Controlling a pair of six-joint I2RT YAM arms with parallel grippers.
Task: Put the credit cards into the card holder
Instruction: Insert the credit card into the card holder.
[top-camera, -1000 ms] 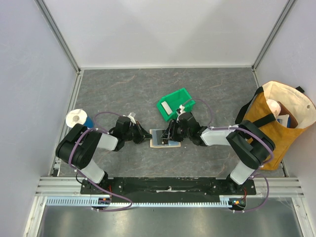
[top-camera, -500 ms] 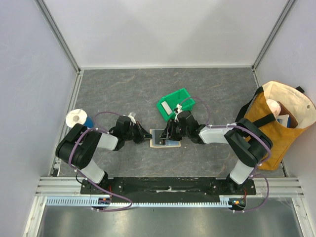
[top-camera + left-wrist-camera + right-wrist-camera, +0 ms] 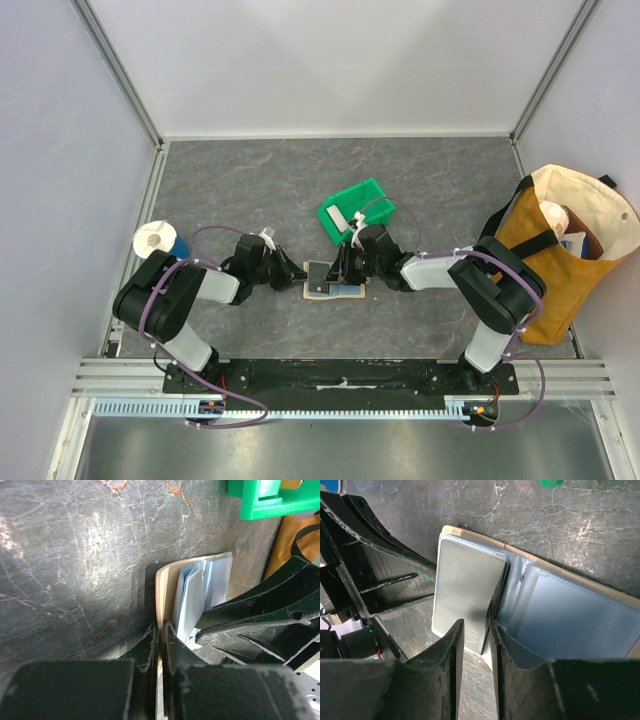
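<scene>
On the grey marbled surface (image 3: 250,190), the left fingers (image 3: 145,652) are clamping together on the tan edge of the small leather-like folding card holder (image 3: 160,595), which is lying open between the two arms, just in front of a green plastic bin (image 3: 355,208). The right fingers (image 3: 447,655) are standing a narrow gap apart over a whitish rectangular plastic credit card (image 3: 465,590), which is lying flat on the holder's half nearer the left arm, beside a clear bluish pocket (image 3: 570,615). A mustard-and-cream canvas bag (image 3: 585,240) is standing at far right.
</scene>
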